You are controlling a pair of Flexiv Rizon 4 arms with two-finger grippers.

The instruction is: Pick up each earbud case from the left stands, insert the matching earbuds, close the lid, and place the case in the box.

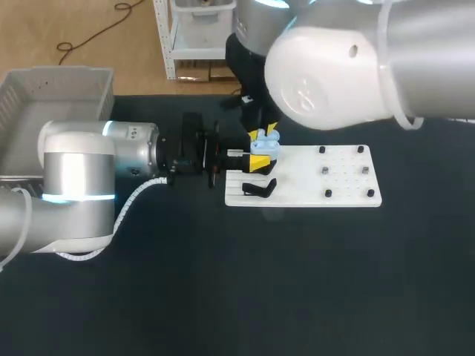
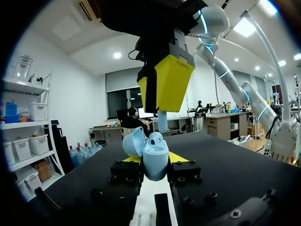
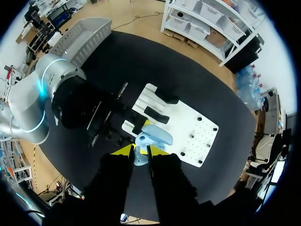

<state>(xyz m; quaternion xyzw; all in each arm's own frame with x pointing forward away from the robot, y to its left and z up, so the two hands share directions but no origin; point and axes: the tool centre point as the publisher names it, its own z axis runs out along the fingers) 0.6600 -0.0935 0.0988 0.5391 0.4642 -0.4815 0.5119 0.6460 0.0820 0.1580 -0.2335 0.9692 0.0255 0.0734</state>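
A black table (image 1: pixel 223 297) is seen, with a grey box (image 1: pixel 44 104) parked at its far left corner and a white board (image 1: pixel 341 185) laid near the middle. The light blue earbud case (image 2: pixel 155 160) is held up off the board's left end, lid flipped open, pinched from both sides by the left gripper (image 2: pixel 155 165). Right above it, a light blue earbud (image 2: pixel 162 121) is clamped in the right gripper (image 2: pixel 161 110), tip-down over the open case.

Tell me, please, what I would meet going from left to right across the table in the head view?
Box → left wrist → case → pegs on the white board.
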